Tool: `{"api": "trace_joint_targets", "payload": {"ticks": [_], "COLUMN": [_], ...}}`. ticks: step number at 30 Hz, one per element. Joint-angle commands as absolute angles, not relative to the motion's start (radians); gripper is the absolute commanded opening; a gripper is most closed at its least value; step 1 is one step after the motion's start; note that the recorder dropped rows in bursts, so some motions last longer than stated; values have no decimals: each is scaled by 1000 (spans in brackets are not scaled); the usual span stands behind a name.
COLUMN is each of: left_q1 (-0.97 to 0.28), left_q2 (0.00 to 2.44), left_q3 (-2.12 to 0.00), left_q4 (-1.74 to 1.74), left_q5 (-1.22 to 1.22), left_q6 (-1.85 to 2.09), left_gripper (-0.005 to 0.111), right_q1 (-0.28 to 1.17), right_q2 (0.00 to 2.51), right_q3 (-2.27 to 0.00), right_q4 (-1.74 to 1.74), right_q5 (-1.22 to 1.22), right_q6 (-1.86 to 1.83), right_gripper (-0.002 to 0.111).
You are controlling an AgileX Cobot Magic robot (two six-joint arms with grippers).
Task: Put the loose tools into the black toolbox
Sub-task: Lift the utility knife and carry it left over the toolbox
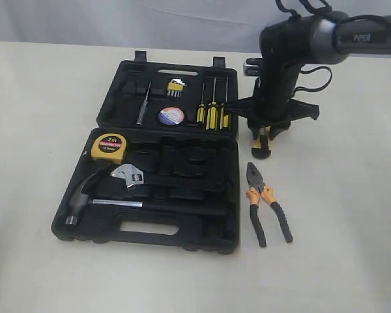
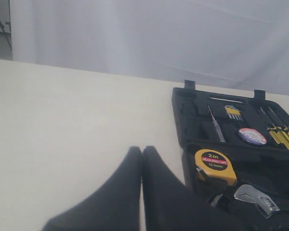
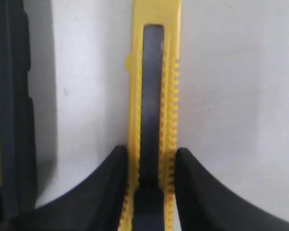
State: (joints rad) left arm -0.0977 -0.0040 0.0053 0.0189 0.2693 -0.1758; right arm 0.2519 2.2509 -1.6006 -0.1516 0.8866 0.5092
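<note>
The black toolbox (image 1: 202, 242) lies open on the table. The yellow "2m" tape measure (image 1: 109, 147) (image 2: 215, 166) sits in its base. The black tape roll (image 1: 171, 116) (image 2: 252, 136) rests in the lid. Right of the box, the orange-black pliers (image 1: 267, 202) lie on the table. Just past the box's right edge, my right gripper (image 1: 261, 138) (image 3: 151, 151) points down, shut on the yellow-black utility knife (image 1: 261, 146) (image 3: 154, 72). My left gripper (image 2: 142, 151) is shut and empty, left of the box; the exterior view does not show it.
A silver-headed hammer (image 1: 85, 195) and an adjustable wrench (image 1: 131, 175) lie in the box's base. Three yellow-black screwdrivers (image 1: 212, 114), a hex-key set (image 1: 175, 87) and a slim tester (image 1: 143, 104) sit in the lid. The box's wall (image 3: 14, 120) stands close beside the knife.
</note>
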Motion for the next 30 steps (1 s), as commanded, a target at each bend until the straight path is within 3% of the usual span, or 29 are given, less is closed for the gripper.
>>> {"api": "trace_joint_targets", "payload": {"ticks": [1, 12, 19, 30], "left_q1": [-103, -103, -103, -103], "left_q2": [0, 0, 0, 0], "left_q3": [0, 0, 0, 0], "left_q4": [15, 15, 15, 15], "left_q5": [271, 271, 271, 269], "left_q6": [-177, -177, -177, -177], "left_gripper": [0, 0, 0, 0], "right_q1": [246, 290, 449, 674], "right_q2": [2268, 2056, 1944, 2116], "right_q3": [-1612, -1674, -1674, -1973], "right_q4": [-144, -165, -105, -127], "right_q5": [959, 1117, 1073, 941], "right_q6": [442, 388, 398, 544], "right_gripper": [0, 0, -1, -1]}}
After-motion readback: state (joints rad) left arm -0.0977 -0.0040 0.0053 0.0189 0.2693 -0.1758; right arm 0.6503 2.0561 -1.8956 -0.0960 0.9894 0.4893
